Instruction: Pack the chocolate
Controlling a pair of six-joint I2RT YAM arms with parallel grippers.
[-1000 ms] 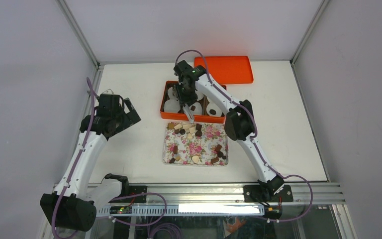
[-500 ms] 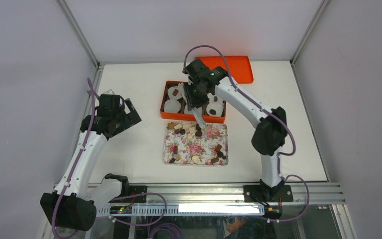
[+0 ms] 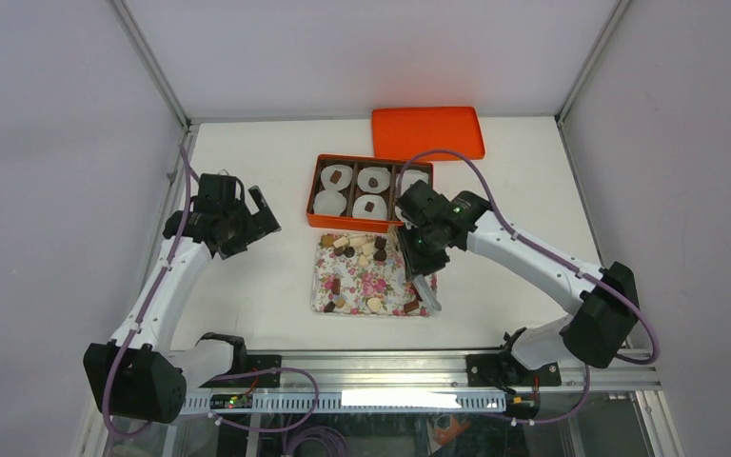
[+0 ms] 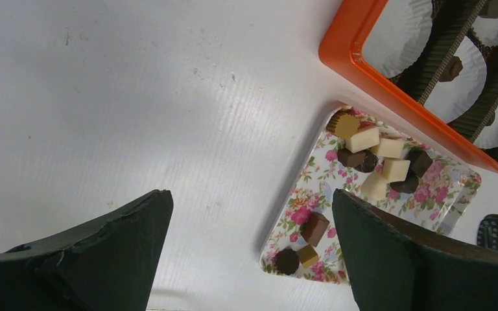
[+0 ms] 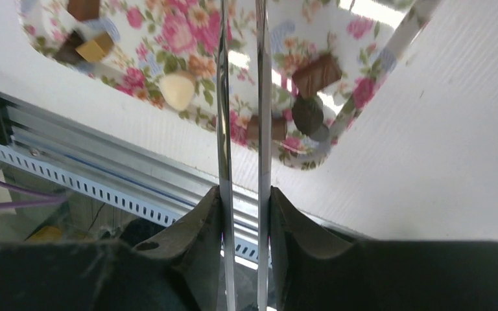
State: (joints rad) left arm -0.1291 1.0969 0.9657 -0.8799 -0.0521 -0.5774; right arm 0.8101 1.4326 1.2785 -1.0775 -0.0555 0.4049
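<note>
The right pincer (image 3: 425, 290), blades nearly closed and empty, hangs over the floral tray's (image 3: 392, 290) near-right corner, where chocolate (image 5: 316, 73) lies just beside its tips; the left pincer (image 3: 252, 214) gapes, well apart.

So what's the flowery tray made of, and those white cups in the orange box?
The flowery tray looks like glossy metal or hard plastic: its surface shows bright glare and reflections. The white cups look like thin matte paper, with fine pleats around their edges. The orange box looks like smooth painted metal or plastic; I can't tell which.
</note>
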